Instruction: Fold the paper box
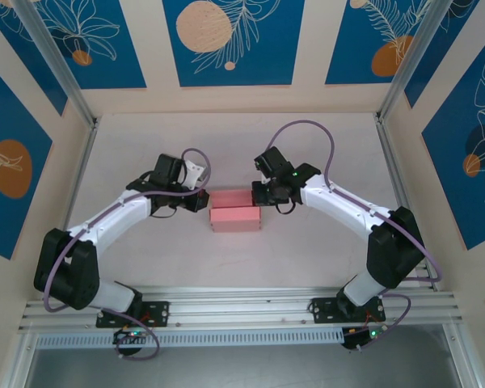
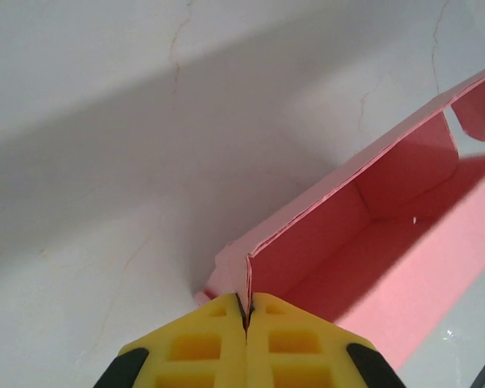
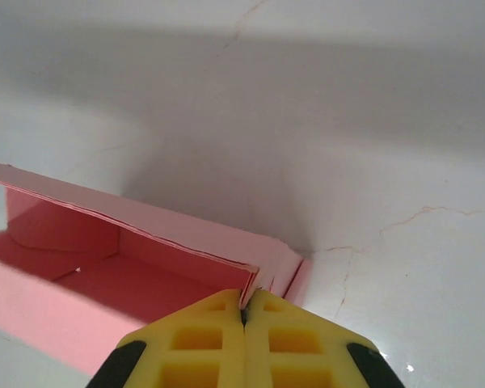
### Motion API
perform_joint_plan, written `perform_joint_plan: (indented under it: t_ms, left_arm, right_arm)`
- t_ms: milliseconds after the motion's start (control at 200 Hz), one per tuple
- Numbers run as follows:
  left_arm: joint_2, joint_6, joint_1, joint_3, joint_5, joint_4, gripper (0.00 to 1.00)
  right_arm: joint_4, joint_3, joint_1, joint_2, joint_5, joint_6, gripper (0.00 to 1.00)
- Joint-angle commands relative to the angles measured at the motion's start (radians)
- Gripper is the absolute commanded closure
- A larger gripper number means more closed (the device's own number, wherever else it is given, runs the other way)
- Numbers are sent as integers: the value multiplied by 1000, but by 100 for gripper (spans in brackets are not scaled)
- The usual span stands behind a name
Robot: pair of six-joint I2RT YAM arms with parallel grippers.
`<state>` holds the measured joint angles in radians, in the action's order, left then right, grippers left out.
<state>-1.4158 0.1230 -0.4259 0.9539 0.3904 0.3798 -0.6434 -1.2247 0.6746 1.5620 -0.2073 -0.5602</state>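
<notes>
Left pincer [image 2: 246,311] pinching paper box [image 2: 404,242] end; right pincer [image 3: 244,307] likewise; left arm [image 1: 113,214], right arm [image 1: 347,206] angled inward.

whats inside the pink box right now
The paper box is open-topped: the wrist views show bare pink floor and walls, nothing lying inside. The left gripper and right gripper pinch its ends, hiding the nearest inner corners.
</notes>
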Motion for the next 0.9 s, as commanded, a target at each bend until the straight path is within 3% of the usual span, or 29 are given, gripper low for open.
perform_joint_plan:
  t_ms: [0,455,665,895]
  left_arm:
    - [31,22,-38,-5,57,-52,97]
    - [31,19,-39,23,33,-36,95]
    - [52,4,-39,42,22,5,55]
    - [121,-23,-39,47,-129,84,34]
  right_arm:
    - [69,7,29,-25,52,-10,95]
    - [-6,-32,27,-22,51,37,95]
    - [3,-25,24,-16,46,38,95]
    - [5,-29,20,-13,48,47,95]
